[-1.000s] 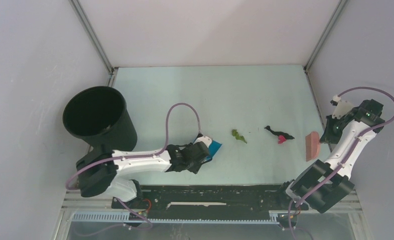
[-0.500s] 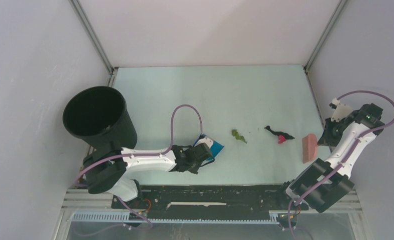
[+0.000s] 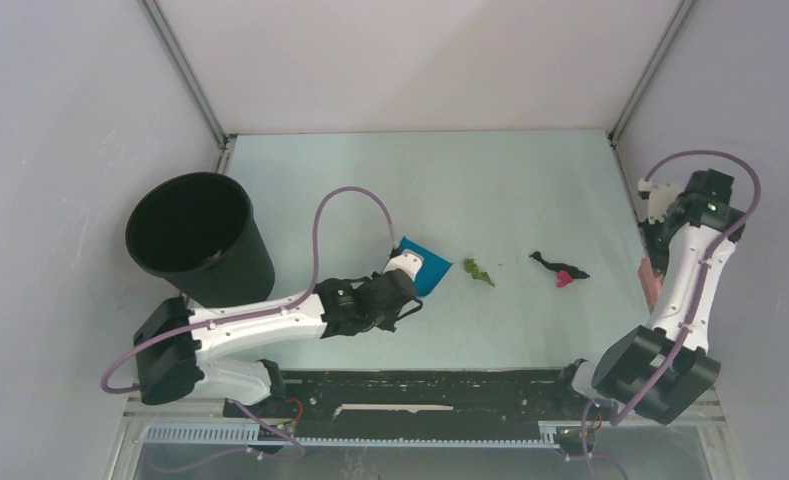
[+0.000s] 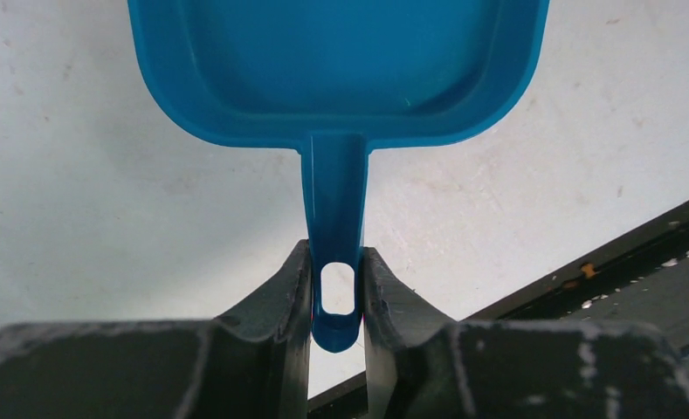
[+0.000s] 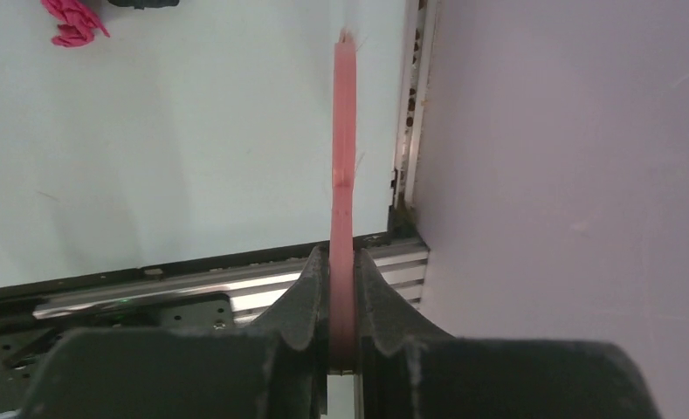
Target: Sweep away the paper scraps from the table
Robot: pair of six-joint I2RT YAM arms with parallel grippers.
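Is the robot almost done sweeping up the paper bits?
Not yet. Done: both tools are picked up. In hand: the left gripper pinches the handle of the blue dustpan, and the right gripper clamps the pink brush. Left: the green scrap, black scrap and magenta scrap lie unswept on the table.

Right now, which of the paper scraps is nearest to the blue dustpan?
The green scrap, lying just right of the blue dustpan. The black scrap and the magenta scrap lie together farther right.
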